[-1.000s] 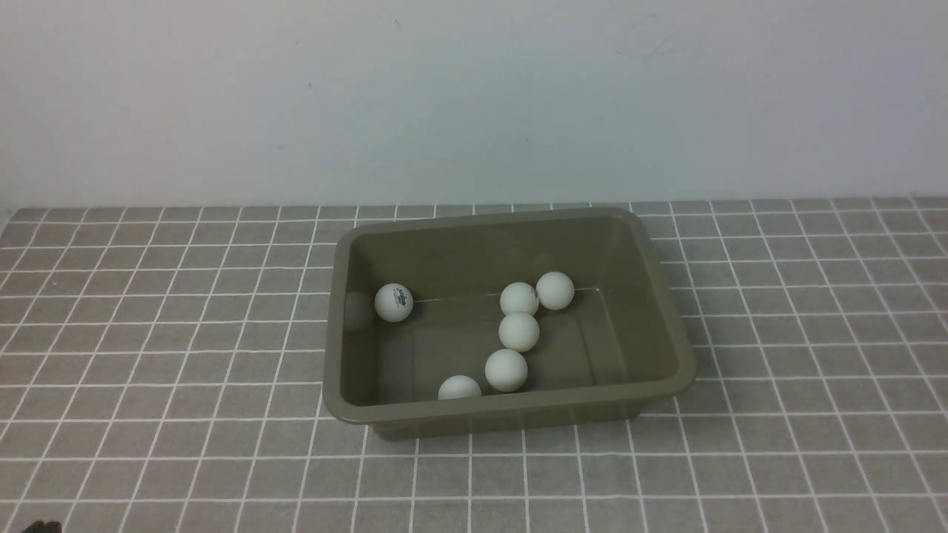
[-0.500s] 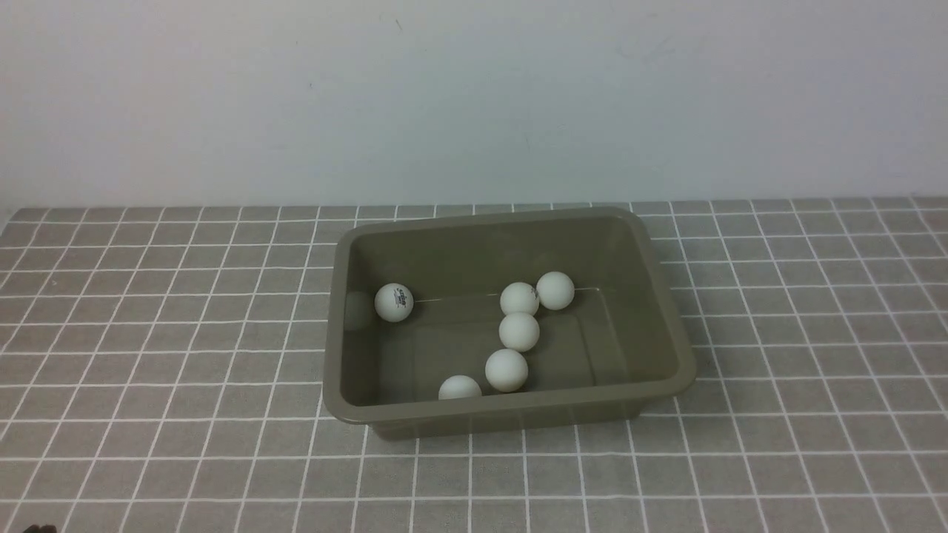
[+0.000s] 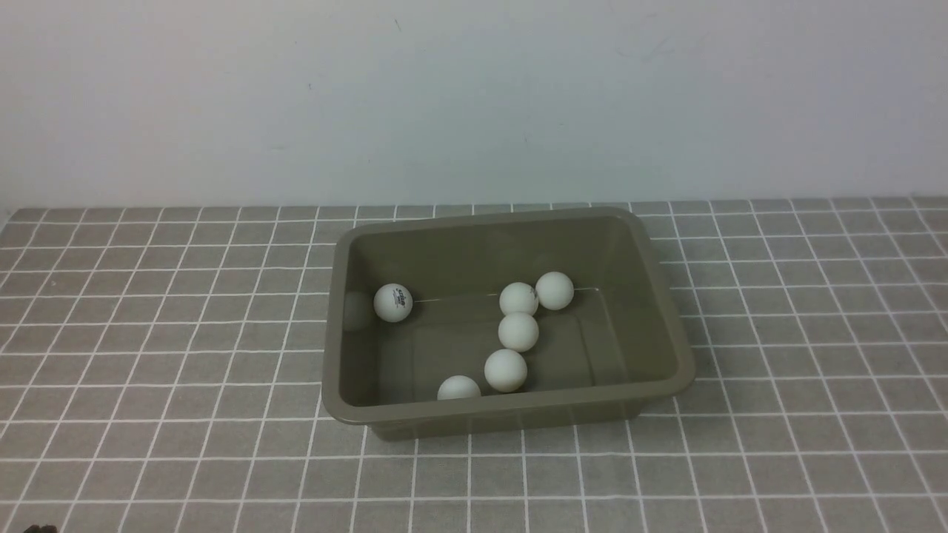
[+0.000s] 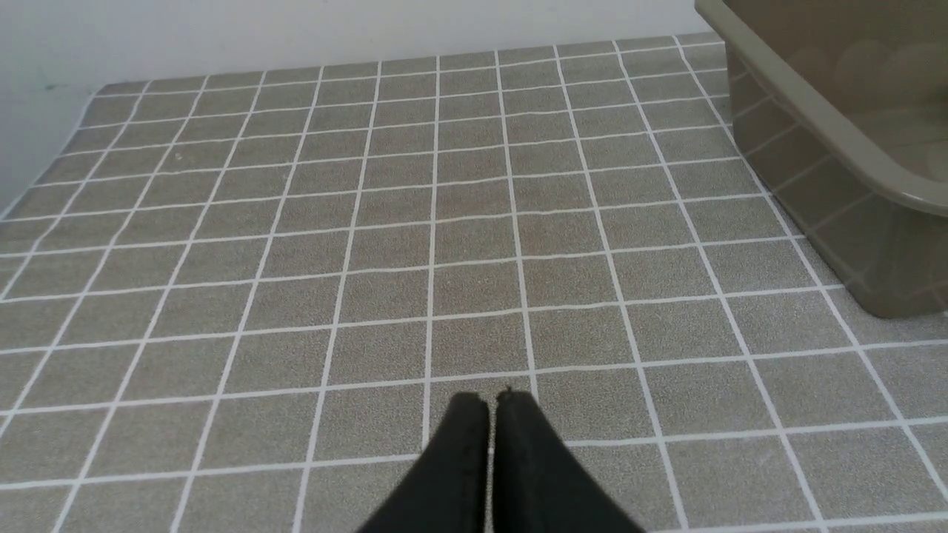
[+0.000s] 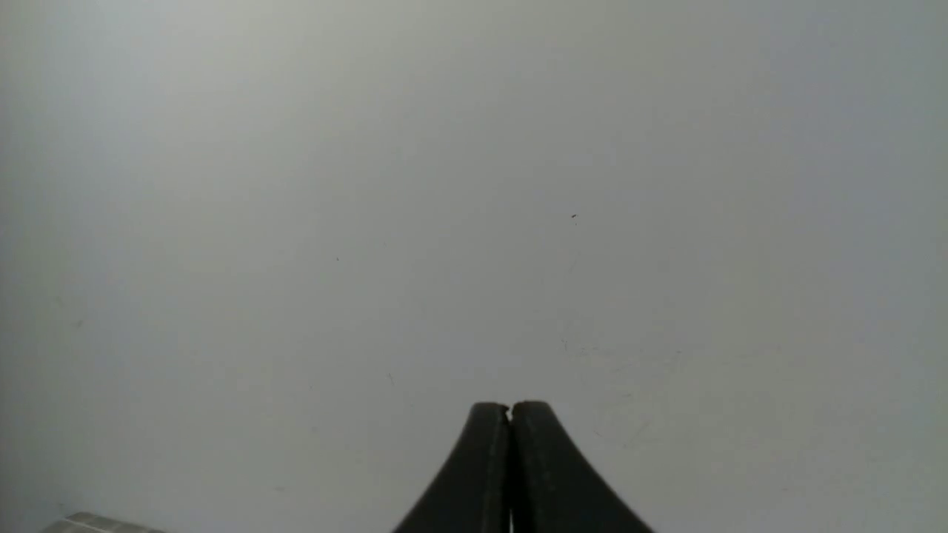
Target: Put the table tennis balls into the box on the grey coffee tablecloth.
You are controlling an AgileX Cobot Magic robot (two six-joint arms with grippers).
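The robot's left gripper (image 4: 492, 414), its fingers together and holding nothing, is nearest, over the cloth (image 4: 296, 296); the right gripper (image 5: 509, 418), also closed on nothing, faces the wall (image 5: 474, 185). Beyond, the box (image 3: 518, 403) sits on the cloth with six balls inside, one (image 3: 392, 303) apart near its left wall. The placing looks finished, so the next move probably calls only for both arms to rest clear of the box

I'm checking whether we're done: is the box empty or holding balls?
Holding balls: six white balls show inside the box.
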